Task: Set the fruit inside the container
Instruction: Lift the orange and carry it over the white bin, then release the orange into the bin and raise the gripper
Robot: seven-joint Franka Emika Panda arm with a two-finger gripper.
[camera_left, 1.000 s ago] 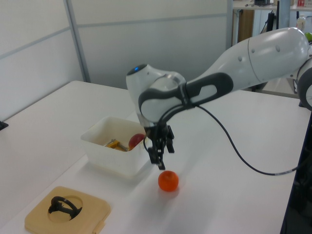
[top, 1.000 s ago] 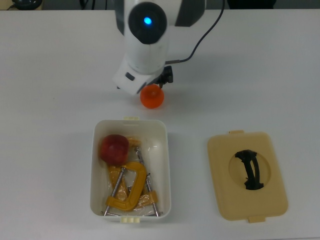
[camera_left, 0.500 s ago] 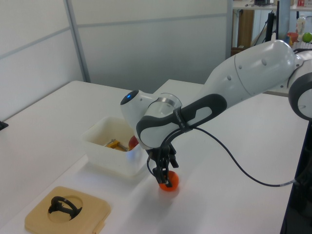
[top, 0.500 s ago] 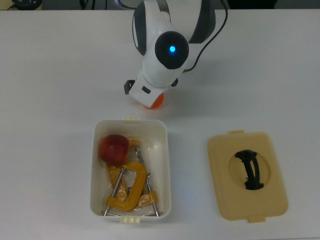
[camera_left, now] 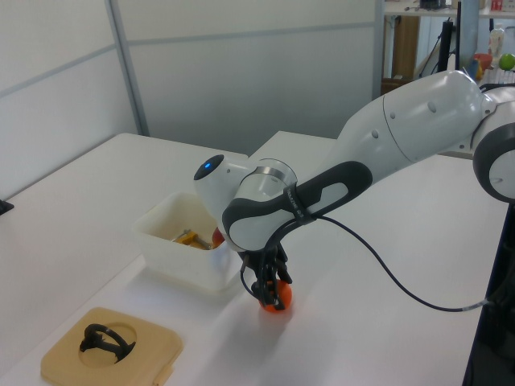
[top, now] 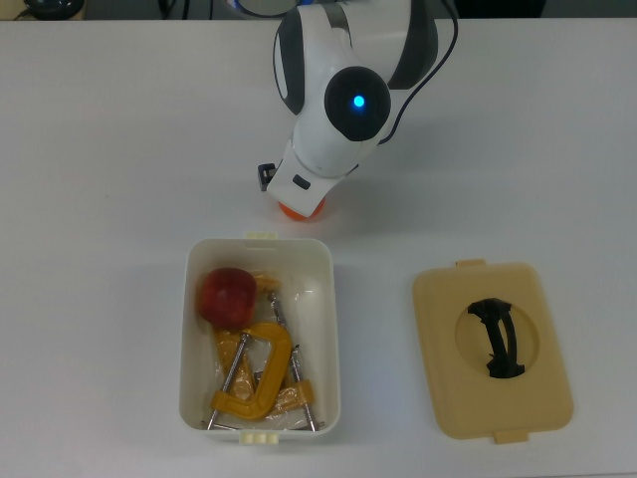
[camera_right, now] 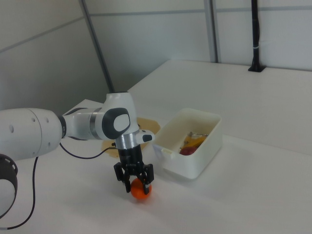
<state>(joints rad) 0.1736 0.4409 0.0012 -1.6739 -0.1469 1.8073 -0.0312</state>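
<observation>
One apple, one orange, one tub, one lid, yellow clamps, number unclear.

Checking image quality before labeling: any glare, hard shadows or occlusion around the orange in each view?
Top view: arm hides most of the orange, lighting flat, no glare. Left view: gripper covers its top, soft shadow on the table. Right view: orange mostly clear, faint shadow beneath.

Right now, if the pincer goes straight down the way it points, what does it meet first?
The orange. The pincer points down at the table and its fingers already sit on either side of the fruit, so the orange's top comes first, then the table under it.
</observation>
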